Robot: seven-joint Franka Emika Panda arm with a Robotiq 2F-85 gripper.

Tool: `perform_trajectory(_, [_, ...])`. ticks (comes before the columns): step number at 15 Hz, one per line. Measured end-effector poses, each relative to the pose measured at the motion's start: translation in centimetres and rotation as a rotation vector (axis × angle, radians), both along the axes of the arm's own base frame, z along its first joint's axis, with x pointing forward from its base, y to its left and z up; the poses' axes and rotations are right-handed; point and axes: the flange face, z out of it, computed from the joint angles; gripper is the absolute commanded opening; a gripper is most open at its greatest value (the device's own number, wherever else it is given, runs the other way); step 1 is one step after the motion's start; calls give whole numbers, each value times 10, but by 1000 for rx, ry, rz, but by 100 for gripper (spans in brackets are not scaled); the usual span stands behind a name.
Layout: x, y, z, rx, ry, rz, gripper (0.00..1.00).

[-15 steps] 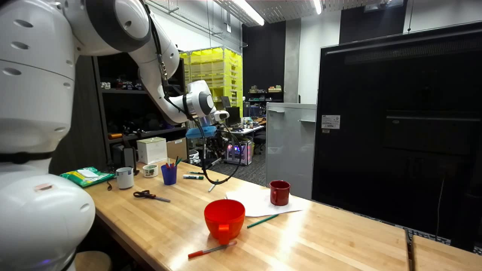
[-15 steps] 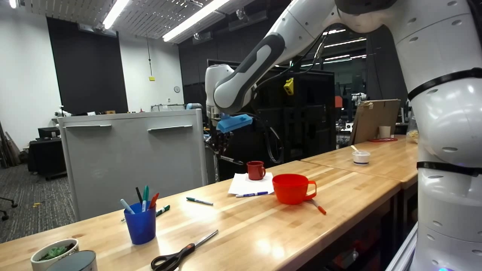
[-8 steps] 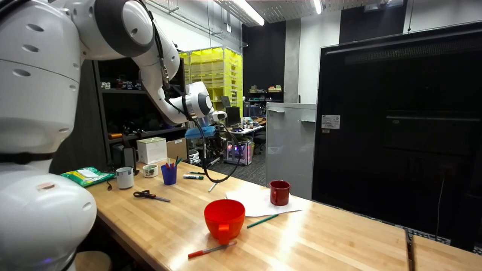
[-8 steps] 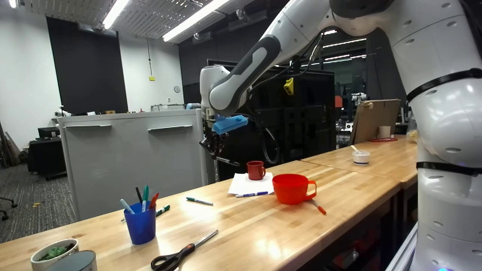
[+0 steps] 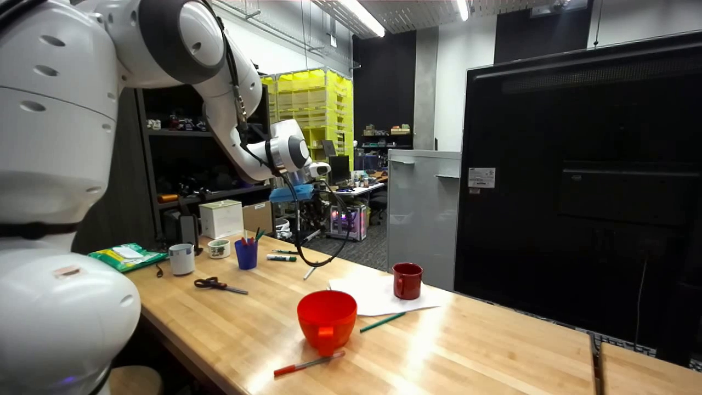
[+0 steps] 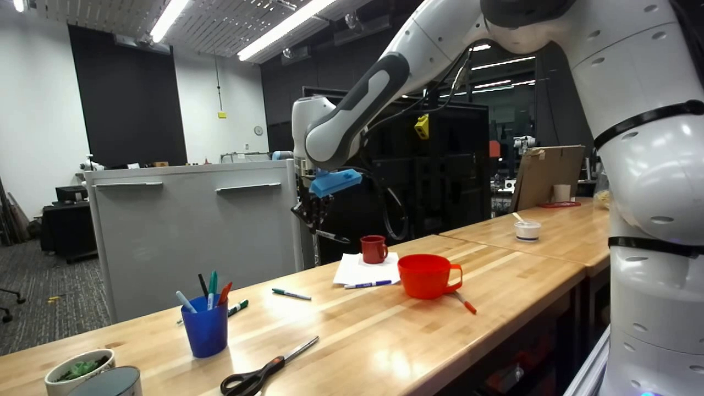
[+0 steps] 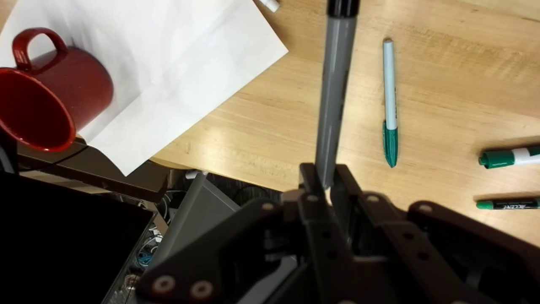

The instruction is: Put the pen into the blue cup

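The pen (image 7: 336,88) has a grey barrel and a black cap end. My gripper (image 7: 327,175) is shut on the pen's plain end, and the pen sticks out from the fingertips. In an exterior view the gripper (image 6: 314,224) holds the pen (image 6: 333,237) tilted, well above the table, near the dark red cup's side of it. The blue cup (image 6: 206,330) stands upright on the table with several pens in it. It also shows in an exterior view (image 5: 247,256), and is out of the wrist view. The pen and the blue cup are well apart.
A dark red cup (image 6: 374,250) stands on white paper (image 6: 352,269). A red bowl (image 6: 426,276) with a handle, scissors (image 6: 264,371), a white cup (image 5: 181,259) and a small planter (image 5: 219,249) are on the table. Loose pens lie about, one green-capped (image 7: 390,105).
Over the first half second the arm shifted slightly left and down in an exterior view, carrying the pen. Since then it has hardly moved. The things on the table have not moved.
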Motion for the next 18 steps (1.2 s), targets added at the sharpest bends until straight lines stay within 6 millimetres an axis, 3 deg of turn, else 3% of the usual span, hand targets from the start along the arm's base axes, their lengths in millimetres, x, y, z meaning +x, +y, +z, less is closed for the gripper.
perform_trajectory(3, [6, 21, -7, 19, 3, -2, 3])
perform_trajectory(9, [23, 94, -17, 69, 51, -11, 3])
perform_trajectory(18, [48, 176, 23, 92, 5, 36, 3])
